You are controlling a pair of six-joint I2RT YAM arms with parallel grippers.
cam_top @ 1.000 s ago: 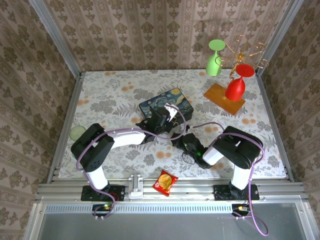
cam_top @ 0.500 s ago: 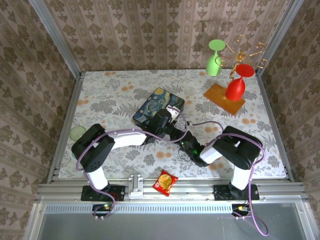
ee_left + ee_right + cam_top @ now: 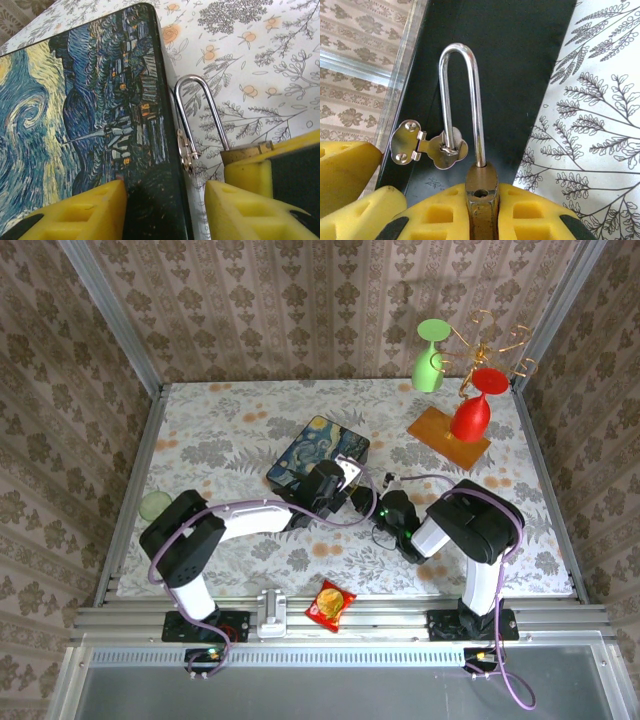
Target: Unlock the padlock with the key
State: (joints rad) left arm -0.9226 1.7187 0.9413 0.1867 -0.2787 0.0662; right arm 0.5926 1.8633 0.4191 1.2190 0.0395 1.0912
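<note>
The left gripper (image 3: 164, 189), fingers spread wide and closed on nothing, straddles the long edge of the Starry Night box (image 3: 65, 100), apparently to steady it while the lock is worked; whether either finger presses on the lid cannot be told. Off the box's 5 o'clock corner in the overhead view, a small silver hasp (image 3: 427, 145) on the dark side wall carries the padlock (image 3: 481, 196). Its tall shackle (image 3: 476, 115) points to 12 o'clock in the right wrist view. One leg ends at the hasp's staple, short of the brass body, and an empty hole shows in the body's top, so the lock looks sprung open, though the glare there makes this a judgement. The right gripper (image 3: 481, 217) is clamped narrow on the body, likely to hold it firm for turning or pulling free. Its yellow pads bury the body's lower half, so the keyhole is hidden, and whether the key sits in it cannot be told.
</note>
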